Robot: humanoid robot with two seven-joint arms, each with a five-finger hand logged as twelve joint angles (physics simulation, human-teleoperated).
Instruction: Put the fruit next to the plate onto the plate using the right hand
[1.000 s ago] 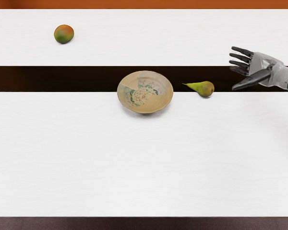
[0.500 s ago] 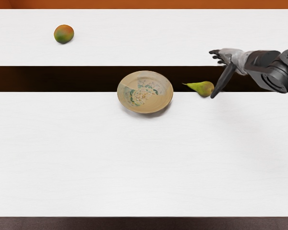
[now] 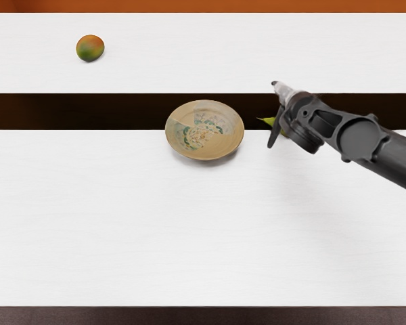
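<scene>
pear [image 3: 266,121] is seen just right of plate [image 3: 171,128], on the table [image 3: 189,223], mostly hidden by right hand [image 3: 288,112] | hand open or closed: cannot be told | mango [image 3: 90,48] is placed well apart, far left

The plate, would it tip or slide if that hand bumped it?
Probably slide: the plate is wide and shallow, and it lies flat on the smooth white table. It looks like glazed pottery, so it is likely stiff and may chip if knocked hard.
</scene>
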